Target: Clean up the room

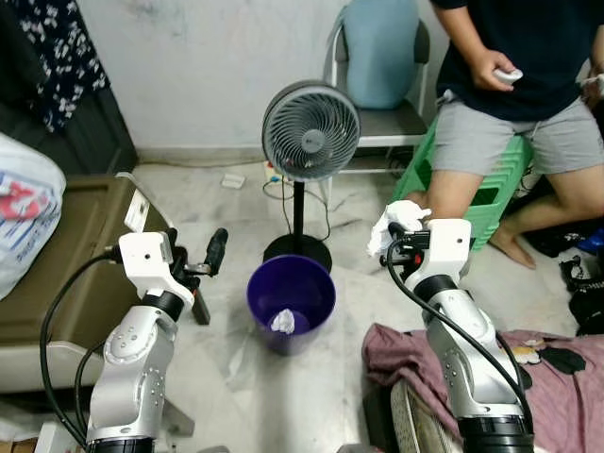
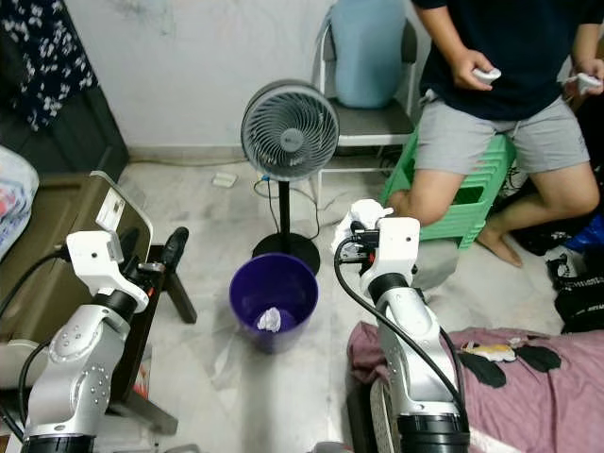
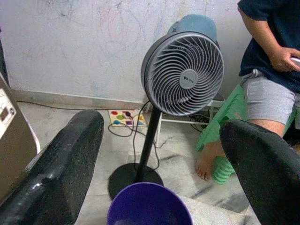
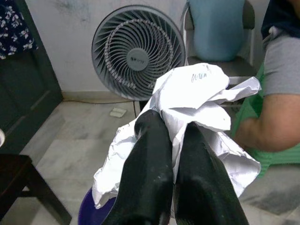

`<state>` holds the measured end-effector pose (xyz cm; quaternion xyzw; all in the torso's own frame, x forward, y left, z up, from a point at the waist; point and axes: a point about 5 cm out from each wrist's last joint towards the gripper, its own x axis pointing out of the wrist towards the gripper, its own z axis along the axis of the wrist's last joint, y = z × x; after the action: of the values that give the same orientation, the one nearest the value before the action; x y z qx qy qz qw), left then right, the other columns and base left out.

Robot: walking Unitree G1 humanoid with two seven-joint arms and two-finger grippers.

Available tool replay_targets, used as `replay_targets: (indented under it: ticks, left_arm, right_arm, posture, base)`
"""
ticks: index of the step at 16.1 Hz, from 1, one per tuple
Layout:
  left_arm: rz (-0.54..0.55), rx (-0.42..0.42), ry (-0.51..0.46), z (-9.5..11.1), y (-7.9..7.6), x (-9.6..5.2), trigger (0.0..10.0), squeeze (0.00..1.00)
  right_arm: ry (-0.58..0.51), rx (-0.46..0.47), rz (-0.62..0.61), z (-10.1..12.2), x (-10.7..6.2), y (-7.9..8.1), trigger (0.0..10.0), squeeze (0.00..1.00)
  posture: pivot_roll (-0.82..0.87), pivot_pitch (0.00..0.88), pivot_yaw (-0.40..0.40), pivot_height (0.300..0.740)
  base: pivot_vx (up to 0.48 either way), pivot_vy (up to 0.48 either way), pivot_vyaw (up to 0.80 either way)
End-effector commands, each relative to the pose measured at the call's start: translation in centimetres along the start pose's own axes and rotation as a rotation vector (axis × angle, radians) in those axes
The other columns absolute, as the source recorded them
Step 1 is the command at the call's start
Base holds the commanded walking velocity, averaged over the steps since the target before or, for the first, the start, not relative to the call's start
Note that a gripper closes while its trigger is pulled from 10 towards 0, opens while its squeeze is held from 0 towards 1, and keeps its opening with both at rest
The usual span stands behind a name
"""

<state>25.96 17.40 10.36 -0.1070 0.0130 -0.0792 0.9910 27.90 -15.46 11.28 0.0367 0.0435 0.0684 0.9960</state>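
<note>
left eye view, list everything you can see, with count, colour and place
bin: 1, purple, on the floor between the arms
paper in bin: 1, white, crumpled, at the bottom
fan: 1, grey, on a black stand behind the bin
chair: 1, grey with blue backrest, by the wall
stool: 1, green, under the seated person
person: 1, dark shirt, grey shorts, upper right
cloth: 1, maroon, floor at lower right
cabinet: 1, brown, left
crumpled paper: 1, white, held to the right of the bin
left tool: black fingers, open, left of the bin
right tool: black fingers, shut on the crumpled paper
</note>
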Motion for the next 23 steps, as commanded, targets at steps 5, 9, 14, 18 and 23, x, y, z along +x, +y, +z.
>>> replay_targets:
  ticks: [5, 9, 14, 18, 23]
  left_arm:
    - [-0.005, 0.003, -0.012, 0.39, -0.11, 0.19, 10.0, 0.0]
    - [-0.006, 0.003, -0.01, 0.34, -0.18, 0.23, 10.0, 0.0]
    - [-0.006, 0.004, -0.008, 0.33, -0.19, 0.25, 10.0, 0.0]
    - [-0.009, 0.0, -0.008, 0.31, -0.28, 0.28, 10.0, 0.0]
    - [-0.008, -0.011, -0.015, 0.39, -0.4, 0.37, 10.0, 0.0]
  right_arm:
    - [-0.029, -0.014, 0.038, 0.71, 0.16, 0.48, 10.0, 0.0]
    - [-0.03, -0.014, 0.041, 0.73, 0.16, 0.52, 10.0, 0.0]
    - [-0.025, -0.014, 0.045, 0.63, 0.22, 0.61, 10.0, 0.0]
    - [-0.018, -0.008, 0.046, 0.53, 0.26, 0.62, 10.0, 0.0]
    - [-0.009, 0.003, 0.046, 0.38, 0.37, 0.65, 10.0, 0.0]
  posture:
    - [-0.11, 0.0, -0.008, 0.74]
    - [-0.11, 0.0, -0.007, 0.74]
    - [-0.11, 0.0, -0.006, 0.74]
    - [-0.11, 0.0, -0.006, 0.74]
    - [-0.1, 0.0, -0.012, 0.74]
  base:
    - [0.351, 0.0, 0.4]
    - [0.354, 0.0, 0.55]
    - [0.353, 0.0, 0.3]
    - [0.348, 0.0, 0.0]
    - [0.0, 0.0, -0.56]
